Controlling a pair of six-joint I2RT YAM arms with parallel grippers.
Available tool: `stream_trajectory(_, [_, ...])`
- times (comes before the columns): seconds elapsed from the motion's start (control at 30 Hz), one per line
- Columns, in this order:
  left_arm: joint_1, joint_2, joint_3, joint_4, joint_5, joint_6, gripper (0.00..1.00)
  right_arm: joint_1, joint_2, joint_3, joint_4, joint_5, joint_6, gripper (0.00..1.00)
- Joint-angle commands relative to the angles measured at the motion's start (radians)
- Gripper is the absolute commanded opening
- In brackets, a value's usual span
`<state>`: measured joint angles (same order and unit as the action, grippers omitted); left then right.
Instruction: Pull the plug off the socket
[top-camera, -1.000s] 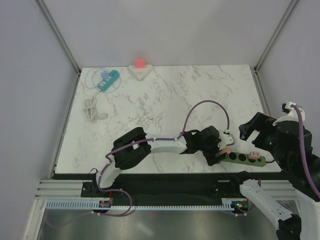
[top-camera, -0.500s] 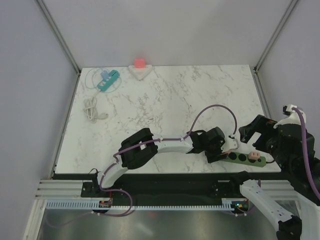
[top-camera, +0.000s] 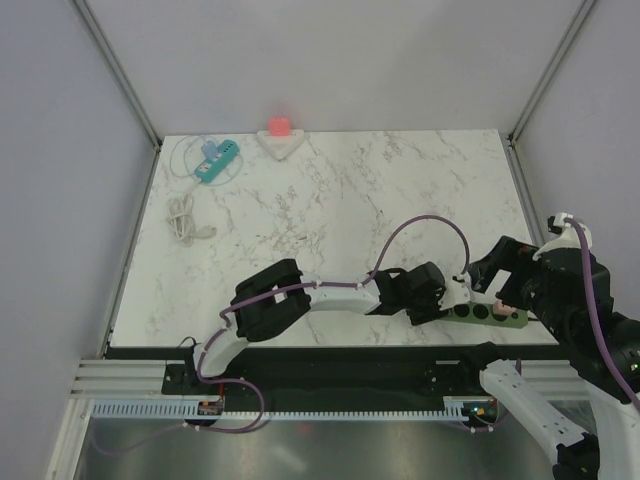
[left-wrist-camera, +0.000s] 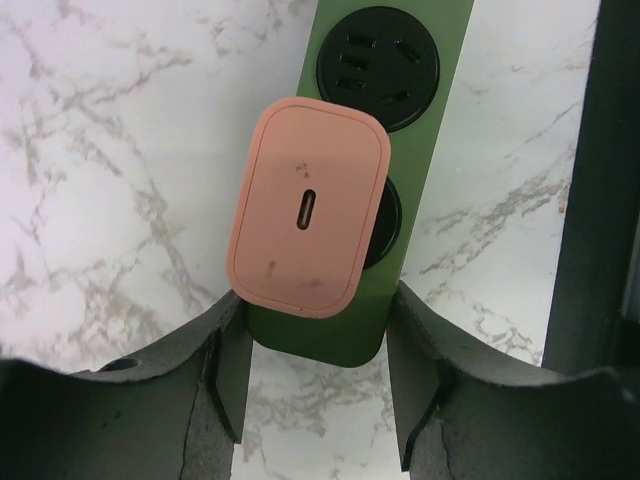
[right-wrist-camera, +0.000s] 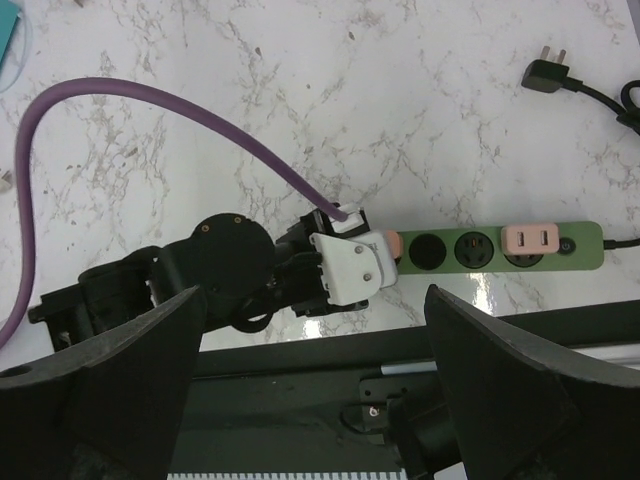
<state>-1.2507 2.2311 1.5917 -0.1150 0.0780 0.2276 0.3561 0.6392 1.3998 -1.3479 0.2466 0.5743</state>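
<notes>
A green socket strip (right-wrist-camera: 583, 246) lies along the table's near edge, also seen in the left wrist view (left-wrist-camera: 320, 338) and from above (top-camera: 490, 313). A pink plug (left-wrist-camera: 308, 205) with a small slot sits in the socket nearest the strip's left end; only its edge (right-wrist-camera: 393, 245) shows in the right wrist view. My left gripper (left-wrist-camera: 315, 300) is at that end, its two fingers pressed against the strip's sides just below the plug. A second pink plug (right-wrist-camera: 530, 237) sits near the strip's right end. My right gripper (right-wrist-camera: 310, 295) hangs open above the table edge and holds nothing.
A loose black plug on a cable (right-wrist-camera: 545, 75) lies behind the strip. A teal power strip (top-camera: 216, 160), a coiled white cable (top-camera: 183, 218) and a red block on a white base (top-camera: 279, 128) are at the far left. The table's front edge runs just below the strip.
My left gripper stayed almost in place and its jaws closed from wide open against the strip's sides. The right arm moved left and lower, over the strip.
</notes>
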Motion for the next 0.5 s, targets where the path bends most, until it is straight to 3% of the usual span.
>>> stream_trajectory(0.0, [0.023, -0.070, -0.123, -0.084, -0.245, -0.076, 0.02, 0.000, -0.009, -0.025, -0.004, -0.013, -0.007, 0.98])
stream_trajectory(0.13, [0.023, -0.151, -0.272, -0.060, -0.332, -0.146, 0.02, 0.001, -0.003, -0.050, 0.007, -0.017, 0.001, 0.98])
stream_trajectory(0.47, [0.036, -0.263, -0.453, -0.123, -0.442, -0.355, 0.02, 0.001, -0.003, -0.223, 0.084, -0.061, 0.045, 0.98])
